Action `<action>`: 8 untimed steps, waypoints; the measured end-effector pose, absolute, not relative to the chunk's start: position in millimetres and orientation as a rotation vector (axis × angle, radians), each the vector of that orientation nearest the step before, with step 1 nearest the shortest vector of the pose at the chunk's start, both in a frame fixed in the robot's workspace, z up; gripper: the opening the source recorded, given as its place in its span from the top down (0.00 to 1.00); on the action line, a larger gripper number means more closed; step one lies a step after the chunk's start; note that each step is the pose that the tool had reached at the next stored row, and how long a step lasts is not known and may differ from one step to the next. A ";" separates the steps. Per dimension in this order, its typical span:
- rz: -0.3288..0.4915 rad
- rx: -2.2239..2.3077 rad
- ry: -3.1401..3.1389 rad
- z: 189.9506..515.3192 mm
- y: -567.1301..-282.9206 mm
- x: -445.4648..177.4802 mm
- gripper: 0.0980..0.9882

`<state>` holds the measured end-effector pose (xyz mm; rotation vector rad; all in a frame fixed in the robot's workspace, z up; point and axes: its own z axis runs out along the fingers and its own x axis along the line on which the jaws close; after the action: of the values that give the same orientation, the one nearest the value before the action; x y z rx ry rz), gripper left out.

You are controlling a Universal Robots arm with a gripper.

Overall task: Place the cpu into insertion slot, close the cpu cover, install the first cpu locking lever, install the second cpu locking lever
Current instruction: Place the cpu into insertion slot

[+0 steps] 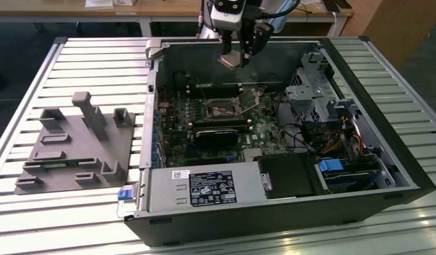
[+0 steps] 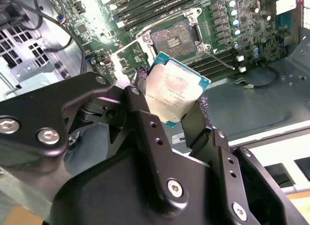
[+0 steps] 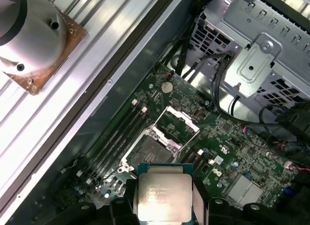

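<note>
My gripper (image 1: 236, 58) hangs over the far wall of the open computer case (image 1: 388, 159), shut on the cpu (image 1: 230, 60). In both wrist views the cpu (image 2: 175, 91) (image 3: 162, 198) is a flat silver-topped square pinched by its edges between my two black fingers (image 2: 196, 123), held in the air above the motherboard. The insertion slot (image 1: 224, 110) (image 2: 175, 37) (image 3: 149, 153) lies bare and dark below it. The cpu cover (image 3: 183, 117) stands tilted up, hinged open beside the slot. A thin lever rod (image 2: 220, 58) sticks out next to the slot.
A black block (image 1: 218, 135) sits on the board just in front of the slot. A metal drive cage (image 1: 317, 95) and cables fill the case on the exterior view's right, with a power supply (image 1: 203, 188) at the front. A grey fixture (image 1: 76, 143) stands on the slatted table.
</note>
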<state>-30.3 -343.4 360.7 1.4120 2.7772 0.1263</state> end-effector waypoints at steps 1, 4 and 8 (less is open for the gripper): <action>0.126 1.425 2.770 360.4 -343.3 -30.4 0.51; 0.124 1.464 2.749 359.3 -343.1 -30.4 0.51; 0.119 1.498 2.732 357.7 -343.1 -30.4 0.51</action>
<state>-30.4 -343.1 357.7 1.4976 2.7315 0.1194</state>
